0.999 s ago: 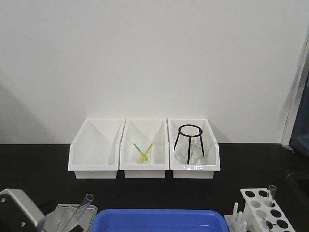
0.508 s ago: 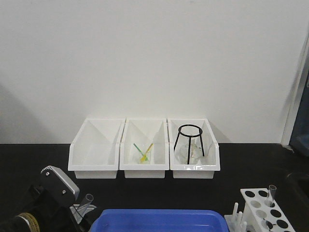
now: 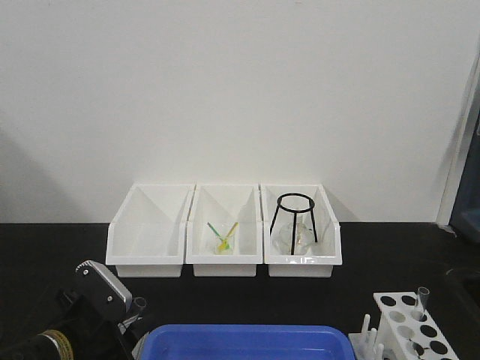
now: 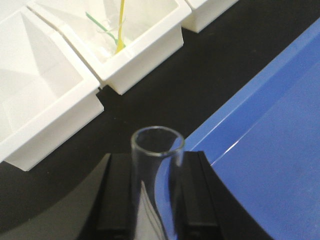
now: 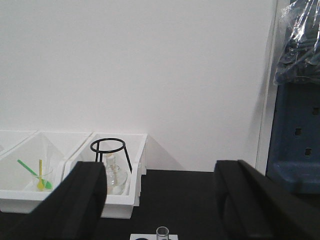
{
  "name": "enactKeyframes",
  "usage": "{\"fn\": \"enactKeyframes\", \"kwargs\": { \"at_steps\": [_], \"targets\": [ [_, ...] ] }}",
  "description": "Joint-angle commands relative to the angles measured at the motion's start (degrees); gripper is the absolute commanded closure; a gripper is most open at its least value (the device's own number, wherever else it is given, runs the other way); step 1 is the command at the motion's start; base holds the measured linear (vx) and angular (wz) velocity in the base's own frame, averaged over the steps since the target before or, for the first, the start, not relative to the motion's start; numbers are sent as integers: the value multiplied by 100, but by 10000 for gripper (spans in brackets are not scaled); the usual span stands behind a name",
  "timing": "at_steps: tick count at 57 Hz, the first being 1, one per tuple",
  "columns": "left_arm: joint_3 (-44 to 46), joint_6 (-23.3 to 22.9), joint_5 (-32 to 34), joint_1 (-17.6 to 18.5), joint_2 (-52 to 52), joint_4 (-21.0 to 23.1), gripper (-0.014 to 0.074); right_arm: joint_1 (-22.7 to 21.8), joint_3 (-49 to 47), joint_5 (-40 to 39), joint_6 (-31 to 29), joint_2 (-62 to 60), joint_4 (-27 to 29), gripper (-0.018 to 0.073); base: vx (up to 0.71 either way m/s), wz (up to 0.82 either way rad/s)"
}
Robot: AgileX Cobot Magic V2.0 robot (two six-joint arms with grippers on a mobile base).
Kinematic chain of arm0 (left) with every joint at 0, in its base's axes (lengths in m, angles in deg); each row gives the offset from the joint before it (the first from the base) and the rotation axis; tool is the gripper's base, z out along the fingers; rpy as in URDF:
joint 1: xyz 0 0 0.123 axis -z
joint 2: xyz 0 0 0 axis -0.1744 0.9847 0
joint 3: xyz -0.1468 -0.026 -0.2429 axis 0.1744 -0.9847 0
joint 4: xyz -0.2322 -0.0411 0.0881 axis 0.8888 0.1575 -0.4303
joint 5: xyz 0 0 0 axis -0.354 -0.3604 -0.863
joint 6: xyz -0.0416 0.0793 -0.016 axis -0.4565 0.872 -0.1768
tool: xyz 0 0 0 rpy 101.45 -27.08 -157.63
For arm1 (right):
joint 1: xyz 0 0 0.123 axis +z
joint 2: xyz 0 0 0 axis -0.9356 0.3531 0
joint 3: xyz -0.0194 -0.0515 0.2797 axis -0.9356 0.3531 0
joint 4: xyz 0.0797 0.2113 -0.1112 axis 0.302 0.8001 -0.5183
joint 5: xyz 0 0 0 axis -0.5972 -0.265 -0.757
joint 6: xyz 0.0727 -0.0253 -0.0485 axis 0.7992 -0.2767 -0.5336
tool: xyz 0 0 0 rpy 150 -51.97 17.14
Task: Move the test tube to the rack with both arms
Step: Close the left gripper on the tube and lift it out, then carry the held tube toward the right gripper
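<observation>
Left gripper (image 4: 155, 200): closed to tube width on the test tube (image 4: 156, 167), with a black finger (image 4: 116, 195) on either side of the glass. Contact looks made on both sides, though the close view is soft. The tube leans with its open rim up. Its lower length runs off the bottom edge of the left wrist view, so the rounded end is unseen. Just right of it is the blue tray (image 4: 270, 150). Across the black tabletop (image 4: 200, 65) are the white bins (image 4: 135, 55).

Front view: the left arm (image 3: 101, 296) sits in the lower left corner, cut by the frame edge. Only the held tube's rim shows beside the grey housing, near the tray's left end. The fingers are hidden there.

Rack (image 3: 409, 326): lower right corner of the front view, partly cut off. It is well apart from the held tube, with the tray between them. A second tube (image 3: 422, 298) stands in a rear hole, tilted slightly.

Right gripper (image 5: 162, 185): jaws wide apart, nothing between them. Its fingers (image 5: 82, 200) are large and blurred. At the bottom edge of the right wrist view are a tube rim and a sliver of white, probably the rack top, but too little shows.

Bins along the wall: the right one holds a black wire tripod (image 3: 295, 217) with clear glassware under it. The middle one holds yellow and green sticks (image 3: 223, 238) in a small clear vessel.
</observation>
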Motion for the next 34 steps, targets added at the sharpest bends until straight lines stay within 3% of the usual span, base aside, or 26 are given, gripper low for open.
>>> {"fn": "enactKeyframes", "kwargs": {
  "at_steps": [1,9,17,18,19,24,31,34],
  "targets": [
    [166,0,520,34,-311,92,606,-28,-157,-515,-27,-30,-30,64,0,0],
    [187,-42,453,34,-801,106,605,-28,-163,-515,-11,-30,-30,64,0,0],
    [568,-782,-38,34,-1656,25,605,-22,-293,-478,266,-30,-222,64,0,0],
    [628,-964,-133,34,-1781,-21,605,-22,-316,-465,316,-30,-290,64,0,0],
    [1022,-1888,-431,128,-2219,-485,605,-9,-528,-303,894,-30,-963,64,0,0],
    [1302,-2687,-392,279,-2418,-1184,605,208,-734,-164,1674,24,-1848,64,0,0],
    [1525,-4286,-29,594,-2441,-2440,604,897,-915,-286,2921,296,-3435,64,0,0],
    [1525,-4717,238,710,-2435,-2845,603,1252,-949,-390,3502,469,-3915,64,0,0]
  ]
}}
